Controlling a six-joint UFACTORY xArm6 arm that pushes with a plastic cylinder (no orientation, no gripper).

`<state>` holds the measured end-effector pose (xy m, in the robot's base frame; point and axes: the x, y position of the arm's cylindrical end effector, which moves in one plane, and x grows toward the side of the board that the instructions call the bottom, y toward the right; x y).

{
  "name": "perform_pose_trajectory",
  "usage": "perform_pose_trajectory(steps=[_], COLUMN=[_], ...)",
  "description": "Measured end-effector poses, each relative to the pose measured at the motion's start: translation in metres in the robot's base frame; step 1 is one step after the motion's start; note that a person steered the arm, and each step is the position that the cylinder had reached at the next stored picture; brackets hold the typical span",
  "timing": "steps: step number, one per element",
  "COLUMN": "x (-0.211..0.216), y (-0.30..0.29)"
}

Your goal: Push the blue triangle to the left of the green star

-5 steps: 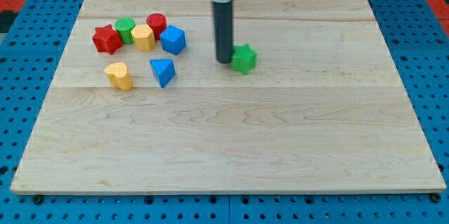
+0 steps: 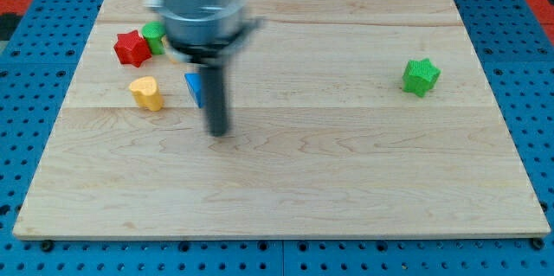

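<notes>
The blue triangle [image 2: 194, 87] lies left of the board's middle, partly hidden behind my rod. My tip [image 2: 219, 132] is moving low over the board just below and to the right of it, very close. The green star [image 2: 421, 76] sits far off at the view's right. The arm's body is blurred and covers the blocks above the triangle.
A red star [image 2: 131, 48] and a green round block [image 2: 154, 33] sit at the upper left. A yellow heart-like block [image 2: 146, 93] lies left of the blue triangle. The wooden board [image 2: 286, 181] lies on a blue pegboard.
The green star now sits far to the right of where it was. My rod has swung left, from beside the star to just below and right of the blue triangle.
</notes>
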<state>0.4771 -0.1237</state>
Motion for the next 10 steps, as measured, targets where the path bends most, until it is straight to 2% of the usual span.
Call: perform_pose_trajectory(steps=[1, 2, 3, 4, 6, 8, 9, 10], x=[-0.014, -0.040, -0.047, -0.052, -0.090, -0.099, -0.099, -0.080], y=[-0.101, -0.115, -0.070, 0.003, 0.102, 0.225, 0.248, 0.189])
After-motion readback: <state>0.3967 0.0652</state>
